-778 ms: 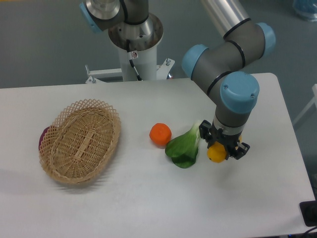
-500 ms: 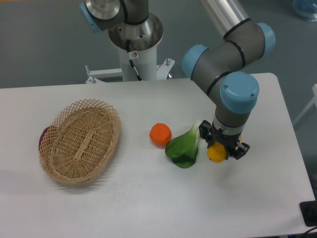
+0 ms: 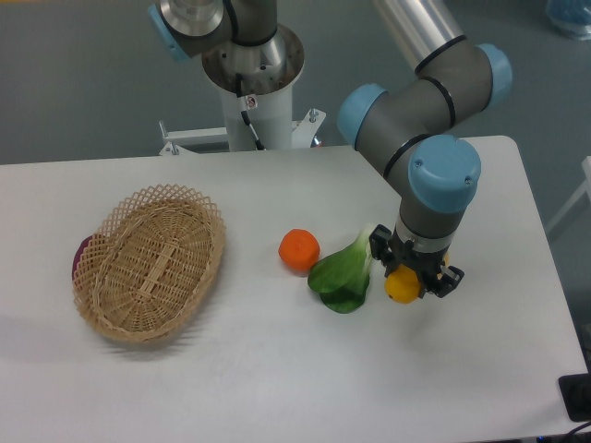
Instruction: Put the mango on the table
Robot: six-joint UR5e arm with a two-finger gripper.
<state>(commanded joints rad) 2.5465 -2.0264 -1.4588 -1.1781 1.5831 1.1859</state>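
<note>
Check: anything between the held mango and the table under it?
Nothing visible. The gripper holds the mango over bare table. The closest thing is the leafy green vegetable, just to the image-left, beside the drop spot rather than under it.

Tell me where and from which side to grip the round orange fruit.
Grip the orange fruit across its widest middle, coming straight down from above. It is round and sits right up against the leafy green vegetable on bare table, so the fingers probably fit best on its near and far sides, away from the leaf at its right.
</note>
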